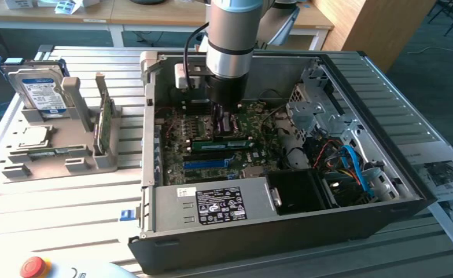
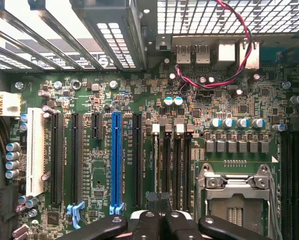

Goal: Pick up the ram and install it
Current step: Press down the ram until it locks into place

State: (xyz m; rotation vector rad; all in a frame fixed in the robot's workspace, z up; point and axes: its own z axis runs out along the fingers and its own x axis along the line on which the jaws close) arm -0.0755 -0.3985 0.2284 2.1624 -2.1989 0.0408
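Observation:
The ram [image 2: 156, 165] stands on edge in one of the memory slots on the motherboard [image 2: 89, 90], seen as a thin pale line. In the exterior view the ram [image 1: 234, 139] is a narrow green strip lying along the board just below the arm. My gripper [image 1: 224, 123] reaches straight down into the open computer case [image 1: 411, 191]. Its fingertips are pressed together, and my gripper [image 2: 158, 200] sits over the middle of the stick. I cannot tell whether the fingertips touch it.
A power supply [image 1: 218, 205], a black fan [image 1: 299, 191], blue cables [image 1: 353, 165] and a metal drive cage [image 1: 319, 110] crowd the case around the board. Left of the case, a grey holder [image 1: 48, 159] carries a hard drive [image 1: 37, 87] and a green card on edge [image 1: 100, 124]. A red stop button [image 1: 35, 266] sits near the front.

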